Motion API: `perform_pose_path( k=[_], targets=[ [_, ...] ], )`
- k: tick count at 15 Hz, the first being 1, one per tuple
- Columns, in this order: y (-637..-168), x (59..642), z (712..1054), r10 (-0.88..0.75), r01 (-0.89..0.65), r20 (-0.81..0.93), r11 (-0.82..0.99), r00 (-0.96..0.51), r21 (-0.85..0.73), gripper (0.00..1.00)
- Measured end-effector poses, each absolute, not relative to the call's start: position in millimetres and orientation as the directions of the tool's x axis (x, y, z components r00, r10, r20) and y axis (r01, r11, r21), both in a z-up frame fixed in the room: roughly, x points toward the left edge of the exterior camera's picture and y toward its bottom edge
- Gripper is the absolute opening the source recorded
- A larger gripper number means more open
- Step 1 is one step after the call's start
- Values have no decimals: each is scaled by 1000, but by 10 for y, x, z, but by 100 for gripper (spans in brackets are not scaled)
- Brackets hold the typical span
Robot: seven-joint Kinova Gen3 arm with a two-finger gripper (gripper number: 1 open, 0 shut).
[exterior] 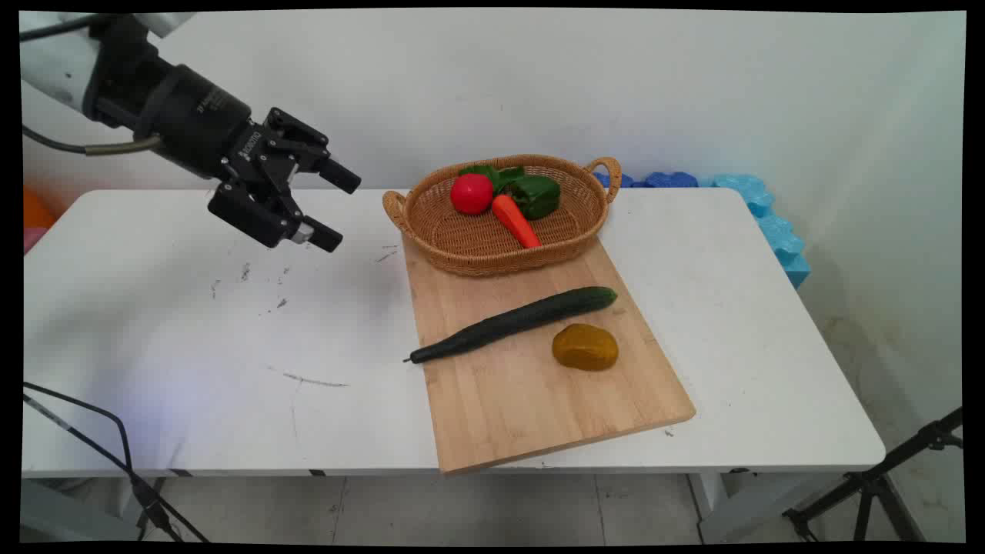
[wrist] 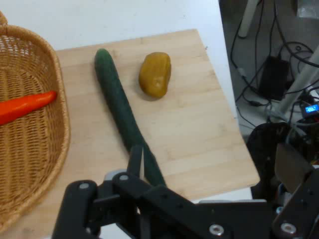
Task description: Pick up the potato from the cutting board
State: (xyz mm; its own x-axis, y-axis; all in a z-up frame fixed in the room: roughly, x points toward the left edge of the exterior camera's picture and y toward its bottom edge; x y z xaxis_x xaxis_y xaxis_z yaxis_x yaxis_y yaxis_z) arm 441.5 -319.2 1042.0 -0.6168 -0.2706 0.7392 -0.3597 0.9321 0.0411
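My gripper (exterior: 340, 206) hangs open and empty above the left half of the white table (exterior: 192, 331), left of the basket. A wooden cutting board (exterior: 531, 392) lies at the middle. A long dark green cucumber (exterior: 514, 322) lies slantwise on it, and a yellow-brown potato (exterior: 585, 347) sits just in front of the cucumber's right end. In the hand view the cucumber (wrist: 119, 107) runs up from my gripper (wrist: 214, 164), with the potato (wrist: 155, 74) beside its far end. The wicker basket (exterior: 462, 238) on the board's far end holds a tomato (exterior: 471, 193), a carrot (exterior: 515, 221) and a green pepper (exterior: 537, 195).
Blue foam blocks (exterior: 769, 219) line the table's far right corner. A black tripod (exterior: 885, 481) stands on the floor at the lower right. Cables (exterior: 115, 454) hang off the table's near left edge. The board's near corner overhangs the table's front edge.
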Motion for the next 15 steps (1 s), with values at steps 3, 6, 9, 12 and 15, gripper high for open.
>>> perform_pose_path(
  k=[3,6,9,12,15],
  targets=[
    [-3222,4353,10327,-295,-395,726,918,-622,34,100],
    [-3255,4152,10199,-329,-436,711,899,-622,35,100],
    [-3291,3888,10071,-358,-466,700,884,-618,40,100],
    [-3364,3500,9865,-384,-496,688,867,-616,39,100],
    [-3465,3104,9623,-401,-519,676,854,-618,32,100]
  ],
)
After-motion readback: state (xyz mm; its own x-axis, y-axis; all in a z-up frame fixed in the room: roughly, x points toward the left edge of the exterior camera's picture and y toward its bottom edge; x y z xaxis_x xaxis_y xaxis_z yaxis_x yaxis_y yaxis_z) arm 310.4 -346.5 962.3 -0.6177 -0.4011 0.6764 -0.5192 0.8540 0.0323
